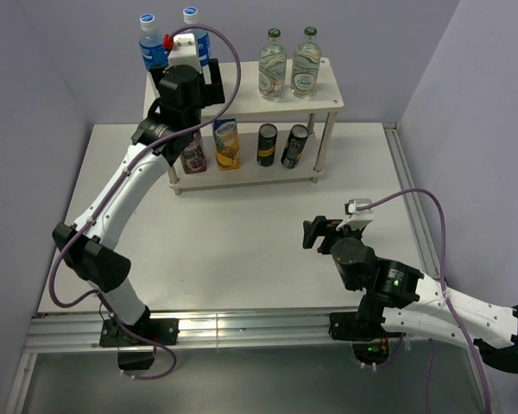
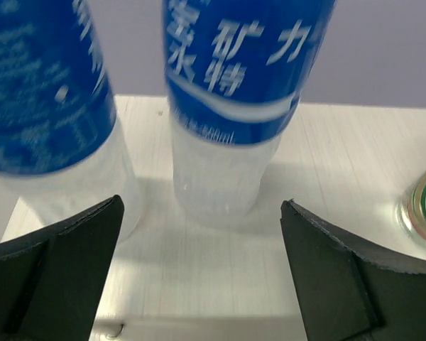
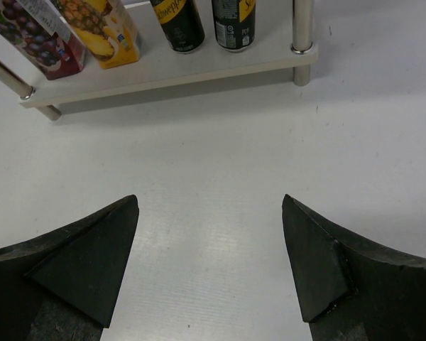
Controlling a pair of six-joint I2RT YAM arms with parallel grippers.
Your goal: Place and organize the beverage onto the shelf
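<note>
Left fingers (image 2: 64, 263) are flanking bottle (image 2: 227, 106) on shelf (image 2: 334, 177) top at 11 o'clock, spread, not touching. Right fingers (image 3: 78, 263) are hovering spread over surface (image 3: 220, 163).

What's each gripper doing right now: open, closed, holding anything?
Left gripper: open, gripping nothing; a bottle stands just ahead of it.
Right gripper: open, empty.

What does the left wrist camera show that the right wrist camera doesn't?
Left wrist only: two blue-labelled bottles standing on the shelf's top board, a glass bottle at the right edge, and the open left end effector. Right wrist only: two dark cans and two printed cartons on the lower board, the table, and the open right end effector. Both: pale shelf boards seen past open, empty fingers.
</note>
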